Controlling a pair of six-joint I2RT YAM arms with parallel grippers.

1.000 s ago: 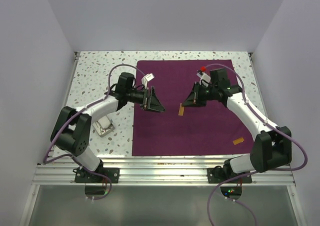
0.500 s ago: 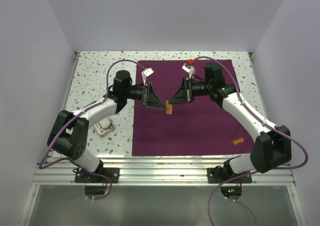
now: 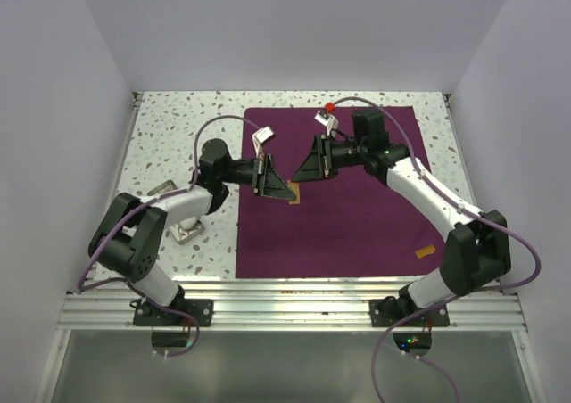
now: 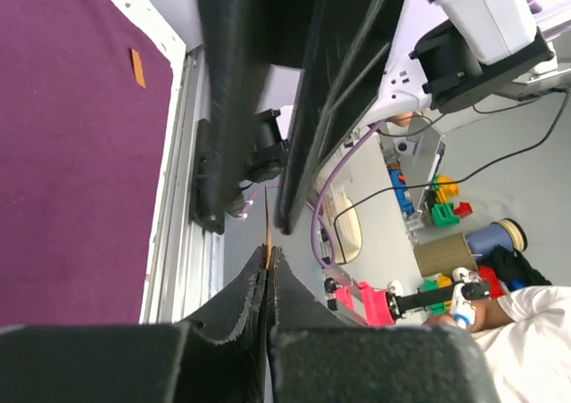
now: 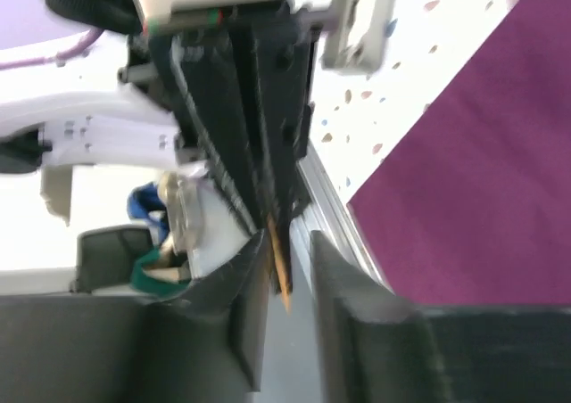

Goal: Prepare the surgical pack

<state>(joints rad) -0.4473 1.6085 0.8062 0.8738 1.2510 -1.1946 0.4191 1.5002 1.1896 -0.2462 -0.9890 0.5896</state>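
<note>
The dark purple cloth point(image 3: 357, 216) lies flat on the speckled table. Above its left part my two grippers meet tip to tip. My left gripper point(image 3: 289, 192) is shut on a small orange-brown tab point(image 3: 293, 195). In the left wrist view the tab point(image 4: 267, 238) sticks out edge-on from the closed left gripper point(image 4: 268, 253). My right gripper point(image 3: 301, 175) is open; in its wrist view the tab point(image 5: 282, 269) lies between its spread jaws point(image 5: 290, 242), close to one finger. The steel tray point(image 3: 186, 231) sits left of the cloth, partly under my left arm.
A second orange-brown tab point(image 3: 425, 251) lies on the cloth near its front right corner, also seen as a tab point(image 4: 137, 67) in the left wrist view. An aluminium rail point(image 3: 294, 287) runs along the table's near edge. White walls enclose the table.
The right arm swung left with the tab. The left gripper, open before, has shut on the tab. The right gripper, shut on it earlier, has opened.
</note>
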